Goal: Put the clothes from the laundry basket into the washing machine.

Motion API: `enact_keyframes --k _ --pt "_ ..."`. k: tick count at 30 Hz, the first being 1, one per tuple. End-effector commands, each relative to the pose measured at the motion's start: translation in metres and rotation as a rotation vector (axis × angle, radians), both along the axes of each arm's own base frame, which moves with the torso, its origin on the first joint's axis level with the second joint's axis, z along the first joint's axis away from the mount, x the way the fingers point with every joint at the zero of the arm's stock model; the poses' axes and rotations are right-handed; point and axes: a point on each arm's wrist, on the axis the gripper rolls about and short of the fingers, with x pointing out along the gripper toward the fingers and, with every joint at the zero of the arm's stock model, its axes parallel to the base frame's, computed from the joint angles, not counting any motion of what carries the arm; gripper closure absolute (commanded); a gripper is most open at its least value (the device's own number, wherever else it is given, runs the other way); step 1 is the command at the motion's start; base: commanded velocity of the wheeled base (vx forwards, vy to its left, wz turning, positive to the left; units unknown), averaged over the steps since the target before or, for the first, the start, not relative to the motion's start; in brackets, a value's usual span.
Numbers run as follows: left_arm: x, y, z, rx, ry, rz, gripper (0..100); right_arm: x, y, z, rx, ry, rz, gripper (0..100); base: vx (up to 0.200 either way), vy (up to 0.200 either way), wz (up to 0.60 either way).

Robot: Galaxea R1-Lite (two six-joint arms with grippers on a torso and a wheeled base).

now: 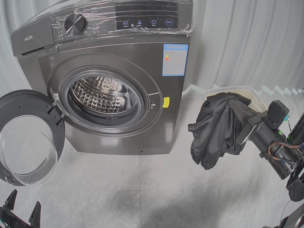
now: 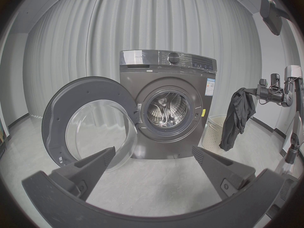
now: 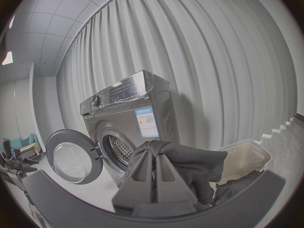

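Lighting: bright, diffuse, from a ceiling panel [image 3: 7, 58]. Glare marks the plastic film [image 1: 95, 15] on the washing machine [image 1: 148, 54]. Wrist views curve toward dark corners.

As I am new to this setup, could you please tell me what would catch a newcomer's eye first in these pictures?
A black garment hangs from the right end effector, which is shut on it, beside the white basket to the right of the washer. The washer's round door stands wide open to the left, showing the steel drum.
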Motion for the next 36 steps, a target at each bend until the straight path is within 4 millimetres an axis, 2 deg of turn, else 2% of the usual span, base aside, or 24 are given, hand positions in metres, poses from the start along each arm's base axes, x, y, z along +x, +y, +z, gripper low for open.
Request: enact_keyframes --k 1,9,15,30,36 --pt "0.0000 0.0000 -0.0047 -0.001 0.000 0.000 0 -0.0007 0.0014 0.0011 0.004 -0.005 0.006 100 0.000 0.000 0.00" --pt "0.0000 0.0000 -0.0048 -0.004 0.001 0.000 0 0.0003 0.0003 0.0003 0.002 0.000 -0.004 100 0.000 0.000 0.00" --pt "-0.0001 0.0000 -0.0044 -0.002 0.000 0.000 0 0.0012 -0.0012 0.0006 0.002 -0.001 -0.012 100 -0.200 0.000 0.00" --pt "-0.0001 0.0000 -0.0044 -0.001 0.000 0.000 0 0.0023 -0.0003 -0.0022 0.003 0.012 -0.011 100 0.000 0.000 0.00" --pt "-0.0001 0.0000 -0.0044 -0.002 0.000 0.000 0 0.0026 -0.0002 -0.0026 0.004 0.014 -0.011 100 0.000 0.200 0.00"
